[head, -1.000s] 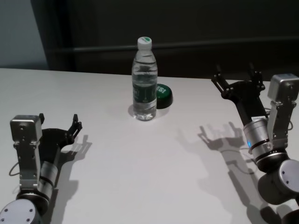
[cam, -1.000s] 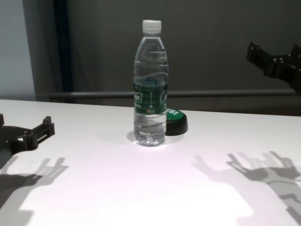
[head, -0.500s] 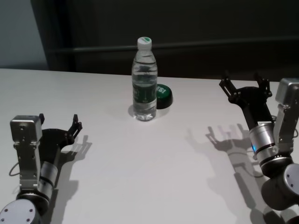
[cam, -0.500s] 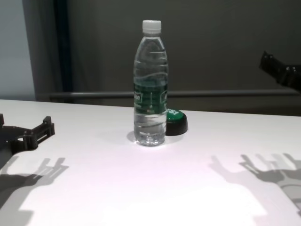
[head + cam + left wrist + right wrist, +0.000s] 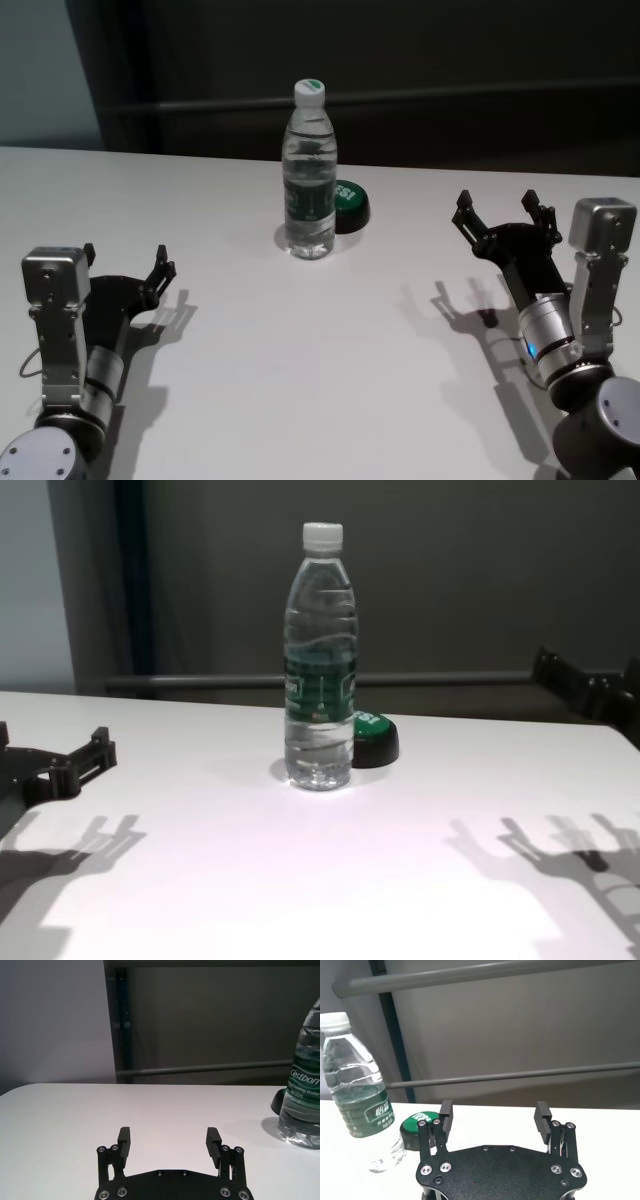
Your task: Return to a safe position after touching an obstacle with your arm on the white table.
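Note:
The obstacle, a tall clear water bottle (image 5: 310, 180) with a white cap and dark green label, stands upright at the back middle of the white table (image 5: 320, 390). It also shows in the chest view (image 5: 320, 670), the left wrist view (image 5: 302, 1105) and the right wrist view (image 5: 357, 1090). My right gripper (image 5: 498, 210) is open and empty, low over the table's right side, well apart from the bottle. It also shows in its own wrist view (image 5: 492, 1110). My left gripper (image 5: 125, 258) is open and empty, parked low at the near left.
A low round green-topped button (image 5: 350, 205) with a black base sits just behind and to the right of the bottle. A dark wall with a grey rail runs behind the table's far edge.
My right gripper has come down from high at the far right to low over the table, a little nearer the middle. The bottle and my left arm have not moved.

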